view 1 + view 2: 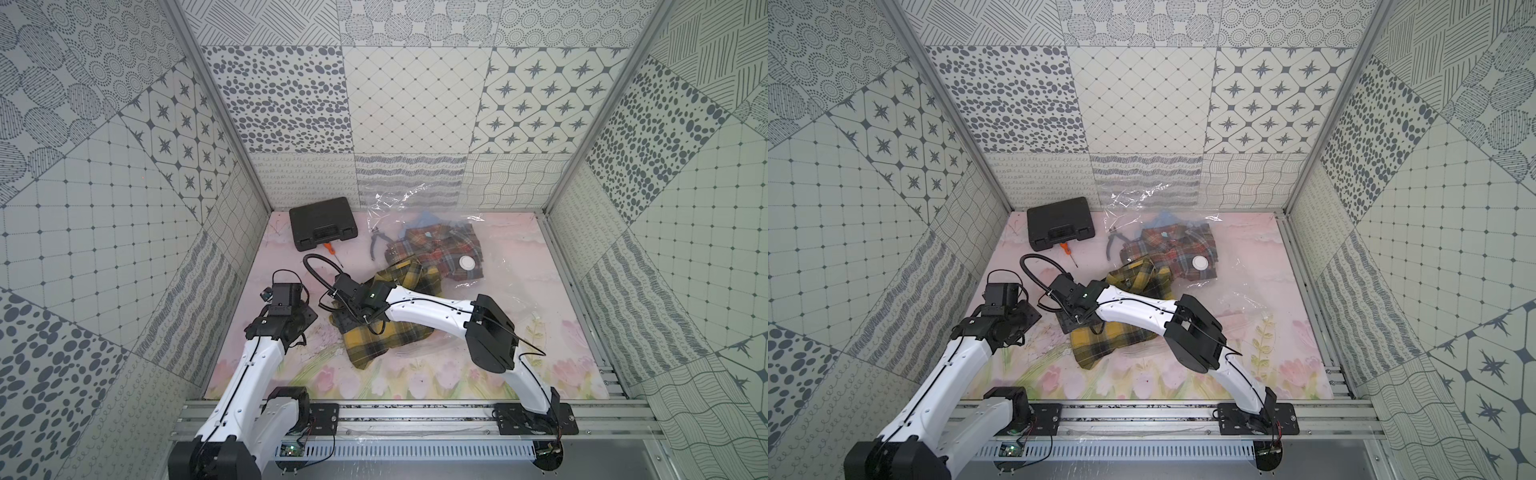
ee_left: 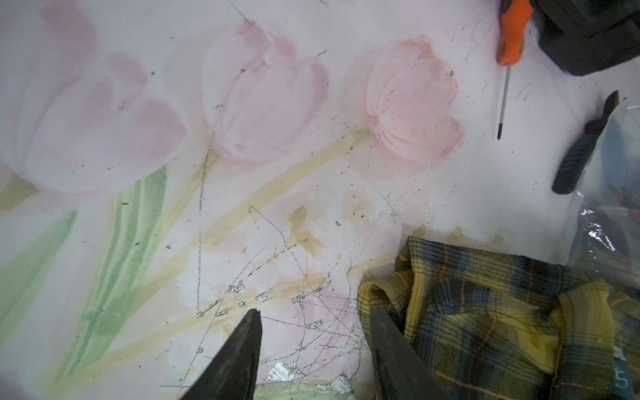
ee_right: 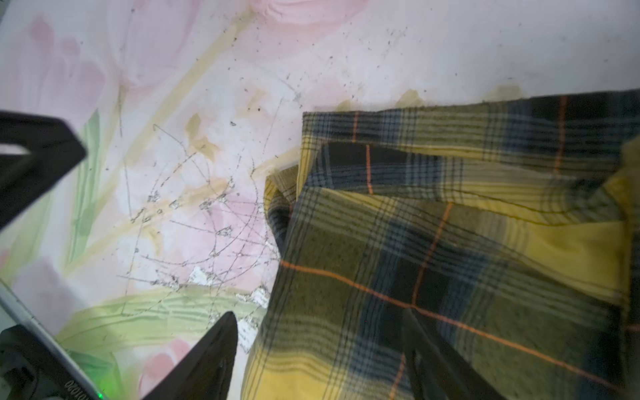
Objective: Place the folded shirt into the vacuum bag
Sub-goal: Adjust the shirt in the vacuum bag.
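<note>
The folded shirt (image 1: 374, 336) (image 1: 1100, 340) is yellow and dark plaid and lies mid-table. Its far end touches the vacuum bag (image 1: 494, 245), a clear crinkly bag with a white valve cap (image 1: 466, 263) and a red plaid shirt (image 1: 432, 249) inside. My right gripper (image 3: 319, 313) is open and straddles the yellow shirt's (image 3: 450, 242) left edge, one finger over the table and one over the cloth. My left gripper (image 2: 316, 311) is open over bare table, one finger close to the shirt's corner (image 2: 485, 311). In both top views the fingertips are hidden under the wrists.
A black tool case (image 1: 323, 222) sits at the back left, with an orange screwdriver (image 1: 332, 251) and pliers (image 1: 380, 241) in front of it, beside the bag. My right arm (image 1: 415, 307) crosses above the shirt. Patterned walls close in three sides.
</note>
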Available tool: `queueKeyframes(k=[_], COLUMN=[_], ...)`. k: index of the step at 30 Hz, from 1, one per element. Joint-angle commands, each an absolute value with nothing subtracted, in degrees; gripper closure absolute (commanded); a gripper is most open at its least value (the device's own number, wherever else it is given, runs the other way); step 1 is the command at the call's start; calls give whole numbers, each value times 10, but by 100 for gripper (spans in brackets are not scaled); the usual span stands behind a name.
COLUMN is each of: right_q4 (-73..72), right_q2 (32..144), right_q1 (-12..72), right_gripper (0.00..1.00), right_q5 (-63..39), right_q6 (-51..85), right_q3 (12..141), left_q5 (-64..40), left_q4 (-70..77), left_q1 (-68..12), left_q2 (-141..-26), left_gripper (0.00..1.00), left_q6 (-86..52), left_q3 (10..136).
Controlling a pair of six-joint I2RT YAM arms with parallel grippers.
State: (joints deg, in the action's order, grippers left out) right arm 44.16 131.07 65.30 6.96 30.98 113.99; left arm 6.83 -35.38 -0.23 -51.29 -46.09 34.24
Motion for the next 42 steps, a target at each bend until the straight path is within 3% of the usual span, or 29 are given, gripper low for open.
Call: queueKeyframes(k=[1, 11, 17, 20, 24, 33, 42], right_q4=[462, 522, 508, 498, 429, 360, 354], right_q2=[1345, 1436, 1423, 1391, 1307, 1174, 1159], right_q1=[651, 656, 648, 638, 617, 550, 535], right_gripper=[27, 39, 78, 91, 99, 100, 100], right_q5=[79, 140, 125, 114, 51, -46, -53], right_q6=[320, 316, 312, 296, 279, 277, 280], right_q3=[1200, 1293, 1288, 1266, 1174, 1031, 1014], left_q5=[109, 66, 52, 28, -29, -186, -207], left_q4=[-399, -375, -373, -367, -342, -240, -195], left_q1=[15, 17, 17, 17, 17, -25, -94], left_q2=[-491, -493, -494, -500, -512, -559, -513], left_gripper=[49, 49, 49, 48, 45, 40, 42], left_q6=[-487, -496, -483, -475, -448, -439, -482], left_q3=[334, 323, 322, 322, 322, 302, 289])
